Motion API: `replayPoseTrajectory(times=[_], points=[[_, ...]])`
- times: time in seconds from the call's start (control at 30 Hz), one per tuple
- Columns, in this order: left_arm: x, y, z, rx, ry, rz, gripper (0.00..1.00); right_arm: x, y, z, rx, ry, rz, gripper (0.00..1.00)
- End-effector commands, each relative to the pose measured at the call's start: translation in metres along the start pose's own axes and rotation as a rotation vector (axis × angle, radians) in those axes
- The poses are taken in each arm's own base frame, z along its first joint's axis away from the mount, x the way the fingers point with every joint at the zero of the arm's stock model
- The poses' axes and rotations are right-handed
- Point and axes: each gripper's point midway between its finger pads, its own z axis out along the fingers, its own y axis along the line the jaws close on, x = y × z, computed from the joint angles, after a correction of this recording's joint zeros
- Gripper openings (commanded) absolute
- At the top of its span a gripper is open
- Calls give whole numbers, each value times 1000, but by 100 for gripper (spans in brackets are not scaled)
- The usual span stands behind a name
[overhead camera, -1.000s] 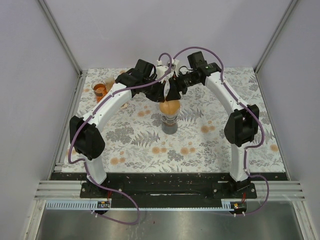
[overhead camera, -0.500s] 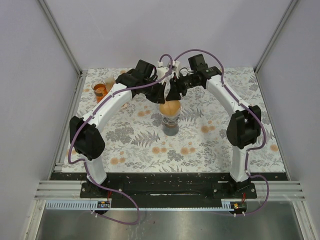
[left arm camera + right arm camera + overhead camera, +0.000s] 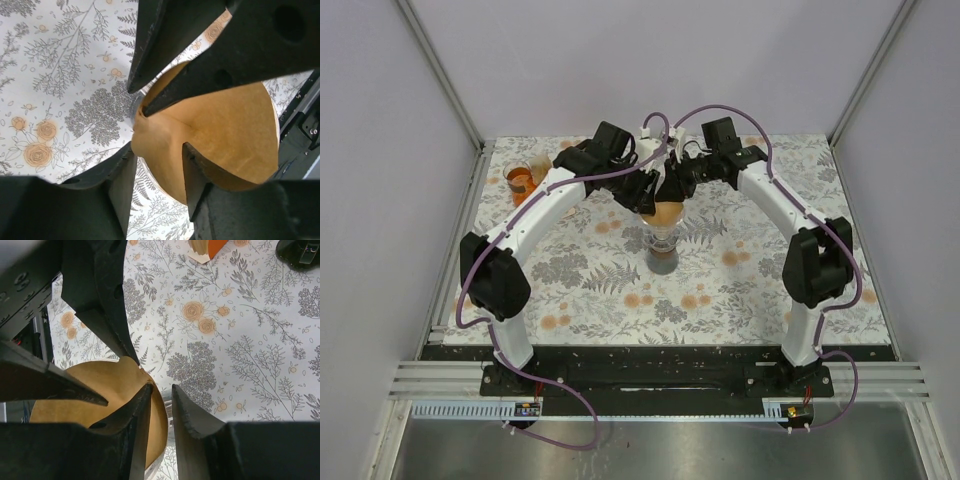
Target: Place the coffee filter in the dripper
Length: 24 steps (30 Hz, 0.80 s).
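The brown paper coffee filter [image 3: 665,212] sits opened as a cone in the dripper [image 3: 662,238], which stands on a dark cup at the table's middle; the dripper shows below the filter and the grippers. My left gripper [image 3: 648,198] and right gripper [image 3: 674,192] meet over it. In the left wrist view the filter [image 3: 225,125] fills the middle, and the left gripper [image 3: 157,175] is open astride its near edge. In the right wrist view the right gripper [image 3: 161,410] is nearly closed, one finger inside the filter [image 3: 90,385] and one outside its rim.
An orange holder [image 3: 520,180] stands at the back left of the flower-patterned table [image 3: 740,290]; it also shows in the right wrist view [image 3: 207,246] with tan papers in it. A black object [image 3: 302,252] stands at that view's top right. Metal frame posts border the table.
Both grippers have shifted slightly over the filter, covering more of it. The right arm's elbow has swung to the right.
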Motion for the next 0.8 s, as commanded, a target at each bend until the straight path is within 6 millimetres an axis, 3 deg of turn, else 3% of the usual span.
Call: replayPoseTrajectory(times=[0.0,0.1,0.43,0.77], points=[[-39,-12,-13,52,-147,23,48,6,22,6,-41,3,-102,30],[-38,-14,-12,85,-144,4,54,4,24,4,-35,-10,-123,30],[-26,-15,-2,120,-105,-43,55,-19,39,-15,26,-121,-231,30],[-11,-22,7,150,-66,-34,49,-15,45,-11,32,-133,-241,31]])
